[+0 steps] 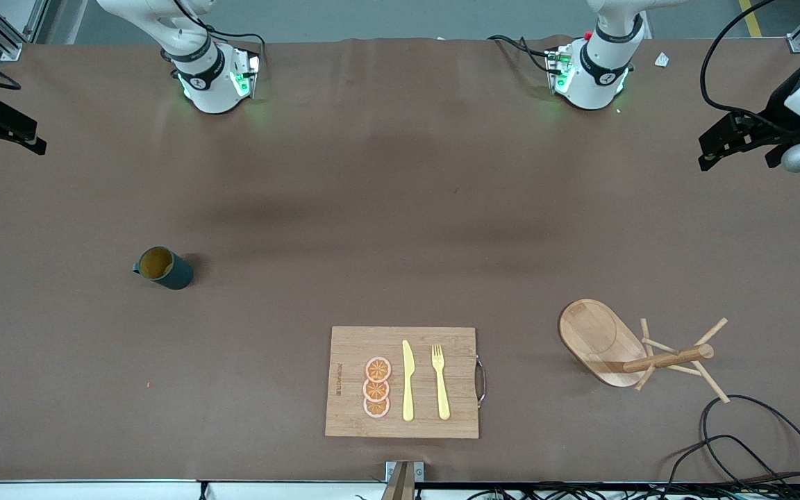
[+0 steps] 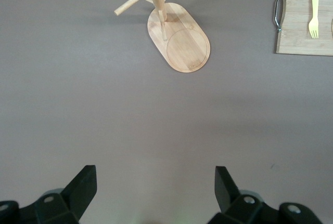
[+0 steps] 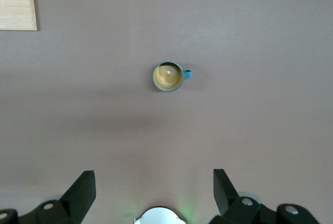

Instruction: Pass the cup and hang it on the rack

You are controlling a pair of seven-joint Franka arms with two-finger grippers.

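— Both sets of jaws stand wide apart, holding nothing. Right gripper hangs high over bare worktop at the right arm's end; left gripper likewise at the left arm's end. Neither arm has set to work.

— Where's the cup?

— Cup stands upright on the worktop toward the right arm's end, mouth up, well apart from everything. From the right wrist view it sits square ahead of the open fingers, loop handle sticking out to one side.

— And the rack?

— Rack is at the left arm's end, nearer the front camera than the cup, pegs angling off the post. Between them lies a board with a knife, fork and orange slices. A black cable loops near the rack.

— So how should the right arm go about it?

— I'd say come straight down and take the cup by the rim or wall away from the handle. That loop has to stay free, since a peg must go through it later. Leave room on the body too, so the left jaws can take hold at the handover, likely above the middle. Lift clear of the board when crossing.
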